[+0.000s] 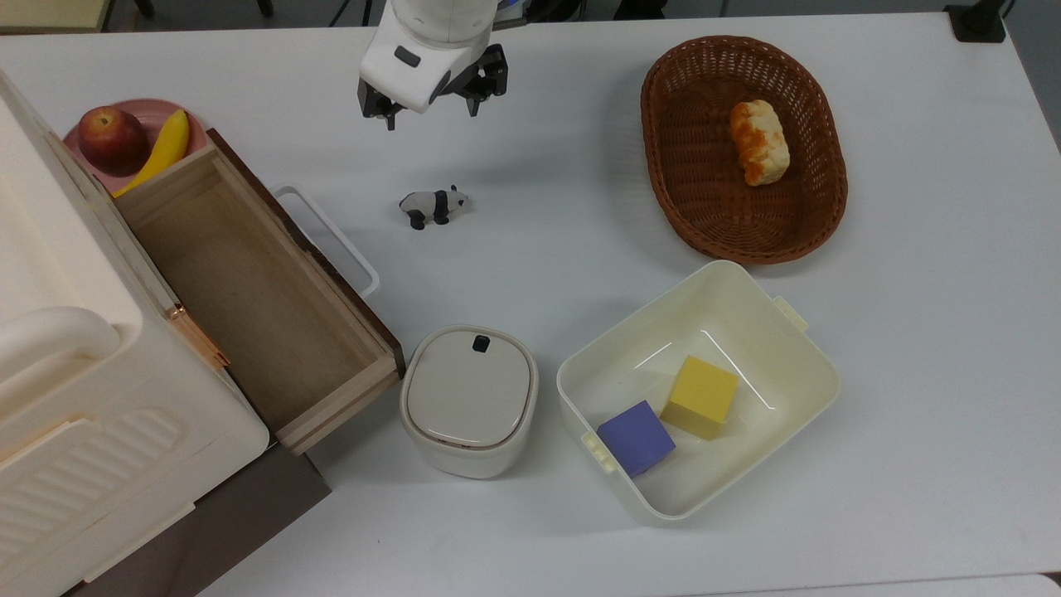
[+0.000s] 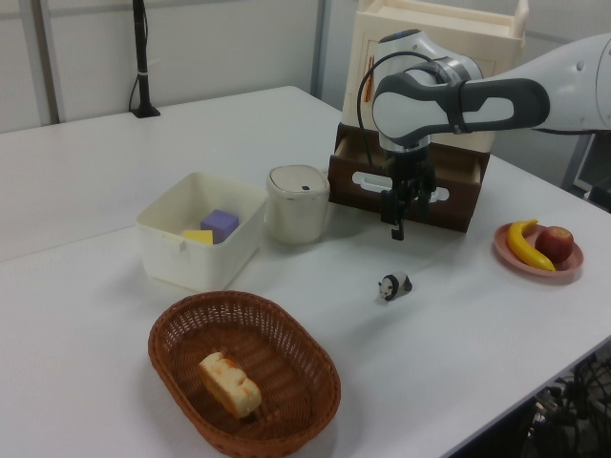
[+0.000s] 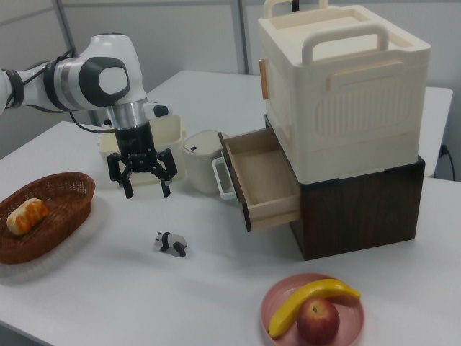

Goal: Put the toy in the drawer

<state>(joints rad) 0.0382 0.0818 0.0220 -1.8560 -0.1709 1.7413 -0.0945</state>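
Drawer at the top view's left stands pulled out and empty, ready to receive; claw hangs at top centre with fingers spread and empty, above and short of the toy on bare tabletop mid-frame. Lidded pot, cream bin and basket lie off the toy-to-drawer line; only the white handle intervenes.

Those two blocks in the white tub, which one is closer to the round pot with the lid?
The purple block. In the top view it lies on the side of the white tub toward the lidded pot; the yellow block lies farther away.
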